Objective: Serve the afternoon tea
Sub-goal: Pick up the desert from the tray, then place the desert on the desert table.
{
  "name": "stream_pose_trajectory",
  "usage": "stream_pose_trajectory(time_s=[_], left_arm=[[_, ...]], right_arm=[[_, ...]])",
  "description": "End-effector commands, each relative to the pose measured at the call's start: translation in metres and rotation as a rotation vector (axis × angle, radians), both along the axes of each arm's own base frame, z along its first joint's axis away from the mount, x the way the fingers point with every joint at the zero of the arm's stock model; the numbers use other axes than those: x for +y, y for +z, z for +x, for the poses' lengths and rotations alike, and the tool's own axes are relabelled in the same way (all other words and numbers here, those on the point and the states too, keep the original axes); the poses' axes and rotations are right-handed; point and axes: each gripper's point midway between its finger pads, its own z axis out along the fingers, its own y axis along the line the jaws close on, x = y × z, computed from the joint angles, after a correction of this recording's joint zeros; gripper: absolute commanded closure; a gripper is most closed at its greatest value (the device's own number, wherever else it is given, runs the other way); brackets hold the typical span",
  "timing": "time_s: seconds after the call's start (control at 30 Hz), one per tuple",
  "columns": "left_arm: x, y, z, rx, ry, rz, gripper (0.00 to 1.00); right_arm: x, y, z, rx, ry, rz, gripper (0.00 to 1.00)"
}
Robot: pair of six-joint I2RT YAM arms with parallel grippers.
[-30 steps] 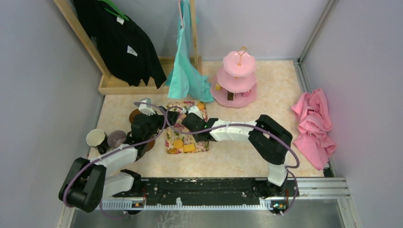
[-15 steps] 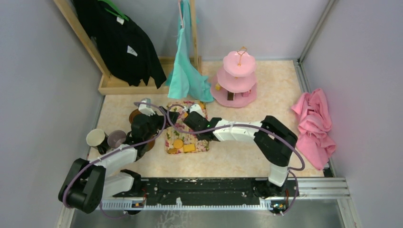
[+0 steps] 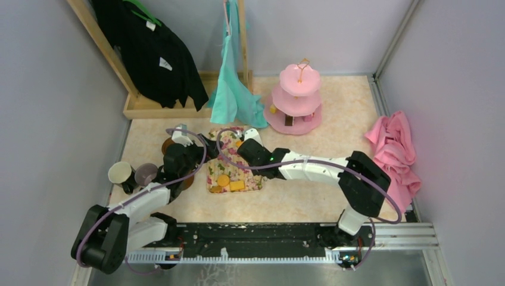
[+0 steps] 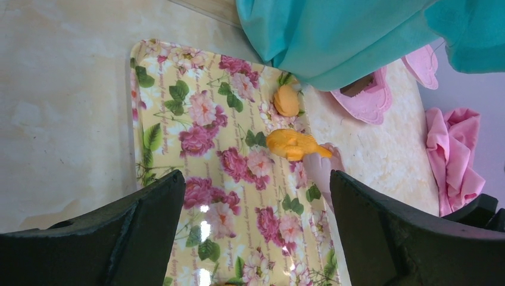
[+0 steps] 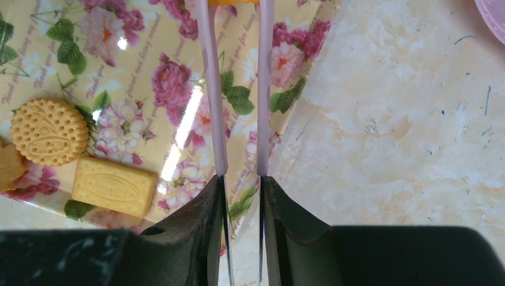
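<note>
My right gripper is shut on pink tongs, whose tips pinch an orange snack over the far right part of the floral tray. A second orange snack lies on the tray's far edge. A round biscuit and a yellow rectangular biscuit lie at the tray's near end. My left gripper is open and empty above the tray's left side. The pink three-tier stand stands at the back with snacks on its lower tiers. The cream mug and mauve-grey mug stand at the left.
A brown saucer shows partly behind my left arm. A teal cloth hangs from a wooden rack over the tray's far end. A pink cloth lies at the right wall.
My right gripper with the tongs has risen a little. The left arm has barely moved.
</note>
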Motion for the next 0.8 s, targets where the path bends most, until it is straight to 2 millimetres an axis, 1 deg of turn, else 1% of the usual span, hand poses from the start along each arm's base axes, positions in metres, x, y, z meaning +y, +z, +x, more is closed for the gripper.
stream_pose_trajectory(time_s=[0.0, 0.13, 0.23, 0.53, 0.77], left_arm=[[-0.002, 0.014, 0.003, -0.023, 0.006, -0.014, 0.04], [0.0, 0.014, 0.002, -0.018, 0.01, -0.006, 0.04], [0.0, 0.013, 0.001, -0.01, 0.009, -0.005, 0.04], [-0.01, 0.011, -0.002, 0.036, -0.03, -0.045, 0.04], [-0.016, 0.017, -0.004, 0.05, -0.058, -0.058, 0.04]], right_arm=[[-0.001, 0.034, 0.004, -0.081, -0.018, 0.06, 1.0], [-0.01, 0.05, -0.001, -0.107, -0.034, 0.078, 1.0], [-0.021, 0.064, -0.006, -0.132, -0.055, 0.087, 1.0], [-0.07, 0.111, -0.014, -0.23, -0.178, 0.129, 1.0], [-0.102, 0.166, -0.013, -0.346, -0.274, 0.191, 1.0]])
